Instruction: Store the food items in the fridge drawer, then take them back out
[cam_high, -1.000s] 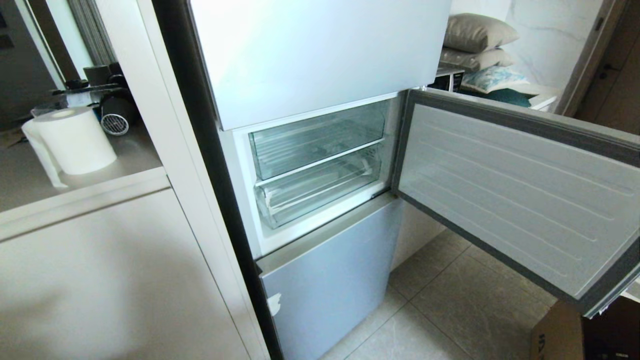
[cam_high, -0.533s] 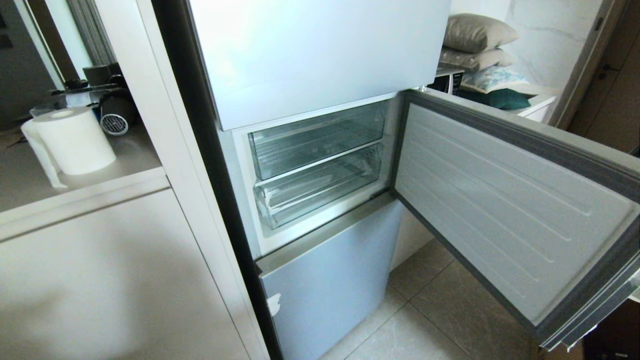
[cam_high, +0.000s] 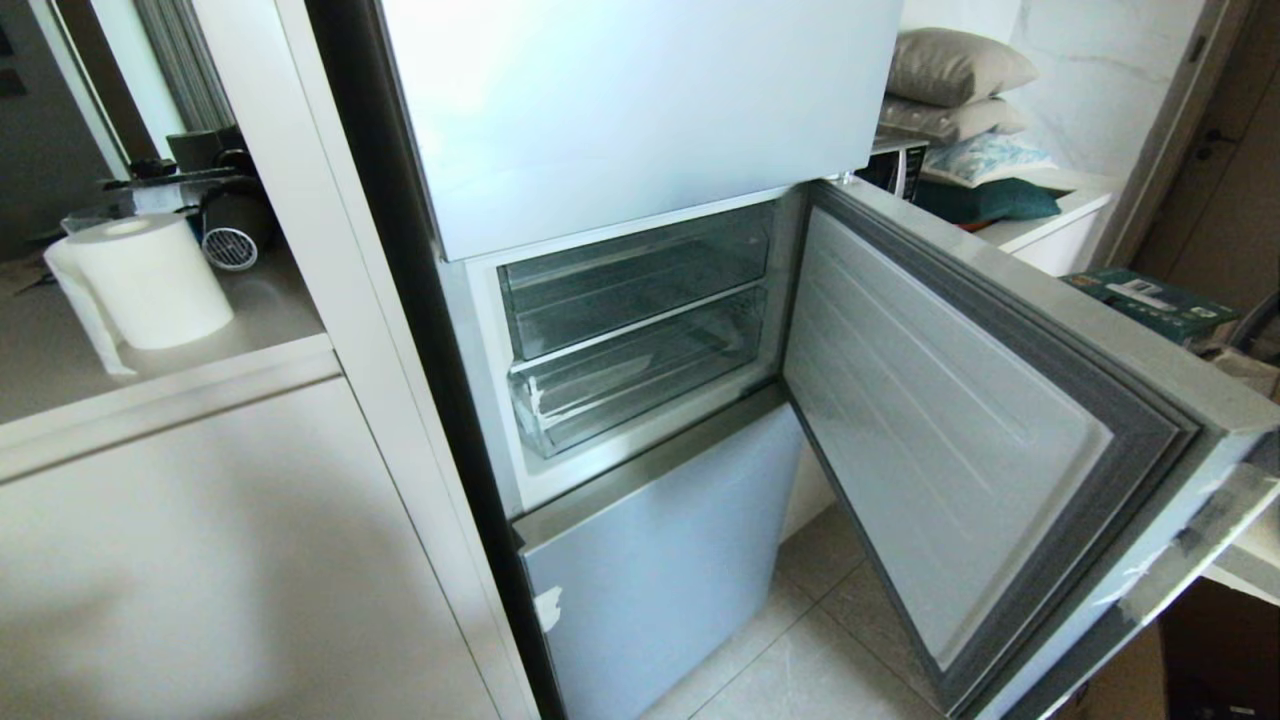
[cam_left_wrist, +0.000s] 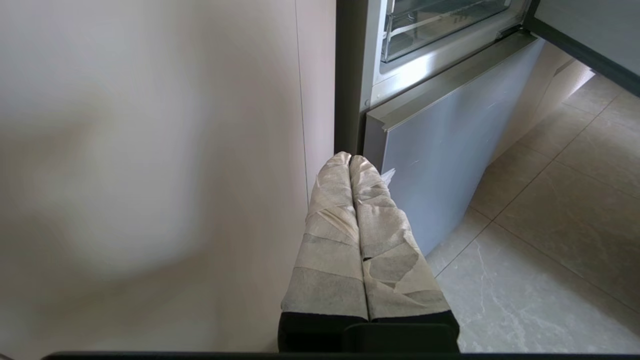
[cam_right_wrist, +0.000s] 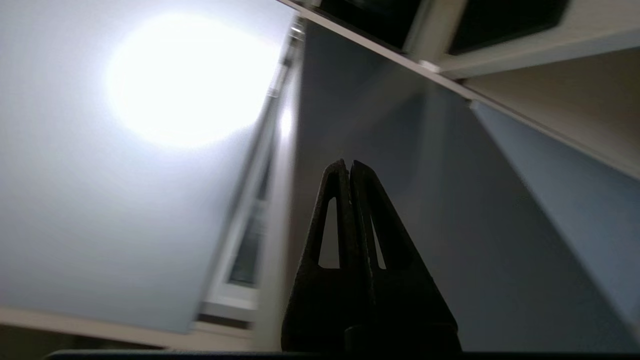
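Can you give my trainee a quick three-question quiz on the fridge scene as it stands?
1. True or false: the middle fridge door stands open.
2. How many clear drawers show in the open compartment, counting the fridge drawer with white tape at its front corner? A) one B) two C) four
3. Fill in: the left claw, hanging low beside the bottom fridge door, is ____ and holds nothing.

Key: 1 true; 2 B; 3 shut.
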